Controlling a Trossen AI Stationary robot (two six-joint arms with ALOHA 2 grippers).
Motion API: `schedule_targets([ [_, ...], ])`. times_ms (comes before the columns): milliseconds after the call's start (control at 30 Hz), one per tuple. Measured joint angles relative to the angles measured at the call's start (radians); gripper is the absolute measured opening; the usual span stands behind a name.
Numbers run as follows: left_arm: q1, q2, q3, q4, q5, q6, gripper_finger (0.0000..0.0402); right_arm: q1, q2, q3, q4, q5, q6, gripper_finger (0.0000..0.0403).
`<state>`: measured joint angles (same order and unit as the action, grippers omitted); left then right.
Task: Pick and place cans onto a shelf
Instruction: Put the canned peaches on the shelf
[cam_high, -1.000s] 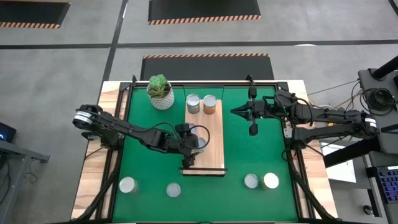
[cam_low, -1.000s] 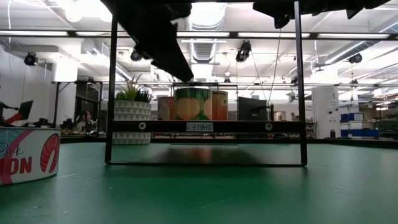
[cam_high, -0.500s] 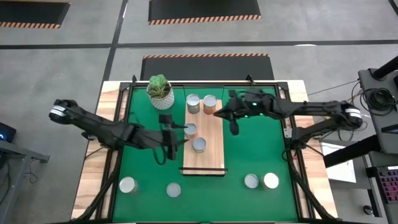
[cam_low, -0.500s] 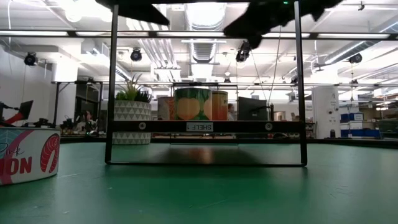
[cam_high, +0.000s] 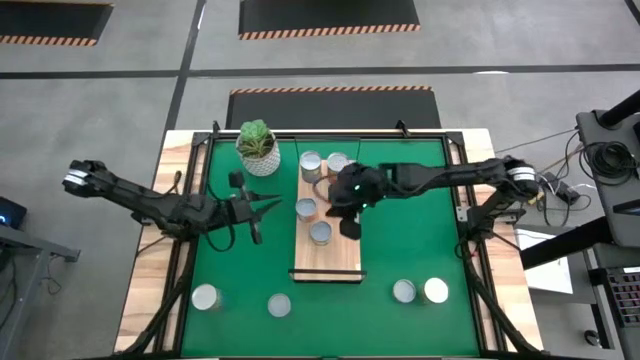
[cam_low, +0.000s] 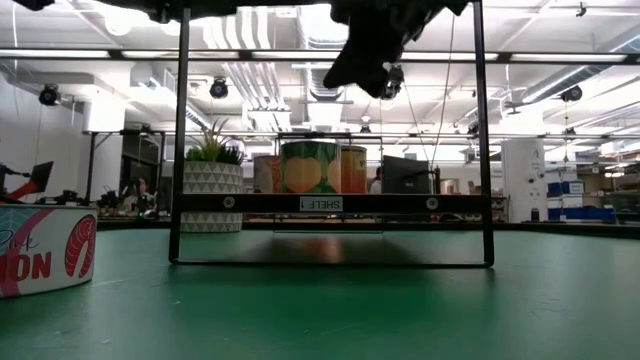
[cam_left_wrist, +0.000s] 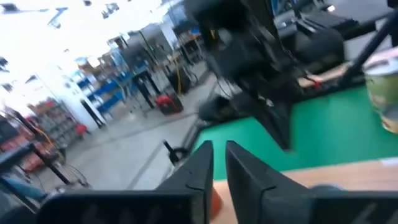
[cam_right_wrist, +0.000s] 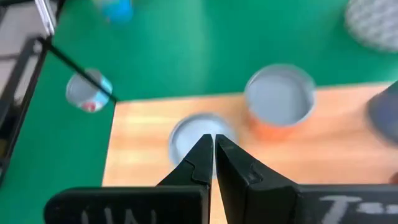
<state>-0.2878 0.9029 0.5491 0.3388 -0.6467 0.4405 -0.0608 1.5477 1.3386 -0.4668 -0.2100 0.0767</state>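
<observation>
The light-brown shelf (cam_high: 340, 255) lies in the middle of the green mat. Several silver-topped cans stand on it: one nearest (cam_high: 320, 233), one beside it (cam_high: 306, 208) and two at its far end (cam_high: 311, 165). More cans stand on the mat near the table's front edge (cam_high: 205, 297) (cam_high: 279, 305) (cam_high: 404, 291) (cam_high: 435, 291). My left gripper (cam_high: 272, 205) hangs shut, pointing level, just left of the shelf. My right gripper (cam_high: 347, 222) is shut and slants down above the shelf; in its wrist view the tips (cam_right_wrist: 213, 149) hover over a can top (cam_right_wrist: 186, 134).
A white pot with a green plant (cam_high: 257, 146) stands at the mat's far left, close to the shelf's far end. A black frame (cam_low: 181, 150) rises around the mat. A can with a salmon label (cam_low: 40, 250) stands near the low camera.
My left gripper has let go of a can on the shelf, drawn back toward the table's left edge, risen clearly and shut; the can stays standing. My right gripper has swung from the far right toward the shelf and tipped downward, staying shut.
</observation>
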Motion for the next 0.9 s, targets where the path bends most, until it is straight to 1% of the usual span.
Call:
schedule_targets([
  [100,0.0,-0.016,0.004,0.009,0.0,0.018,0.0004,0.015,0.051,0.032,-0.06,0.001,0.022,0.0009],
  [233,0.0,-0.026,0.01,-0.025,0.001,-0.033,0.0002,0.029,0.109,0.048,-0.048,0.002,0.036,0.0009],
  [400,0.0,-0.023,0.009,-0.034,0.001,-0.023,0.0001,0.036,0.168,0.063,-0.029,0.001,0.026,0.0009],
  [600,0.0,-0.022,0.01,-0.045,0.0,-0.023,0.0,0.041,0.189,0.062,0.016,0.002,-0.01,0.0009],
  [700,0.0,-0.02,0.01,-0.046,0.0,-0.023,0.0,0.042,0.198,0.057,0.07,0.01,-0.022,0.0009],
  [900,0.0,-0.021,0.01,-0.045,0.0,-0.023,0.0,0.042,0.236,0.056,0.075,0.011,-0.037,0.0009],
])
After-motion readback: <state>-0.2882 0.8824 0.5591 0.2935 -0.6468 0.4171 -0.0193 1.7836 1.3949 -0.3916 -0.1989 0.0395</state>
